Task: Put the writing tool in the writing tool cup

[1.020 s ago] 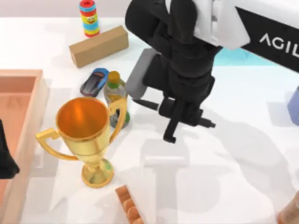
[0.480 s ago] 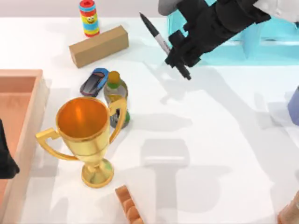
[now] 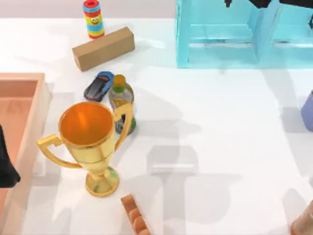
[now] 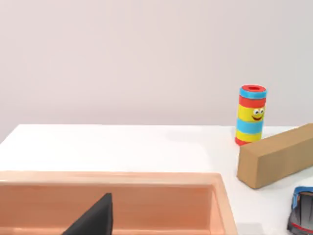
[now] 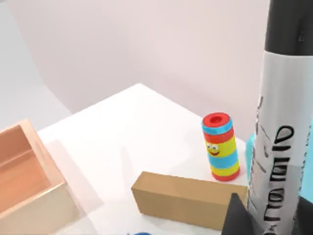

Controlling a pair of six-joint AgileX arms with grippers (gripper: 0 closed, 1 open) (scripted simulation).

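Observation:
The writing tool [image 5: 276, 147], a black marker with a white printed label, stands upright close in front of the right wrist camera. My right gripper [image 5: 259, 220] is shut on it, with one dark finger [image 5: 239, 218] beside the barrel. In the top view, black parts of the right arm [image 3: 264, 2] cross the far edge above the cyan rack. The writing tool cup [image 3: 308, 111] is a periwinkle-blue vessel cut off by the table's right edge. My left gripper [image 3: 7, 169] is parked over the wooden tray [image 3: 22, 81] at the left.
A gold trophy [image 3: 88, 142], a small bottle [image 3: 120, 98], a blue toy car [image 3: 98, 85], a cardboard box [image 3: 103, 48] and a striped cylinder [image 3: 93, 18] fill the left half. A cyan rack [image 3: 220, 36] stands at the back right. Brown items lie at the near edge [image 3: 134, 215].
The right arm has lifted the marker from the table's middle and carried it back and to the right, almost out of the top view, uncovering the cyan rack. The left arm has not moved.

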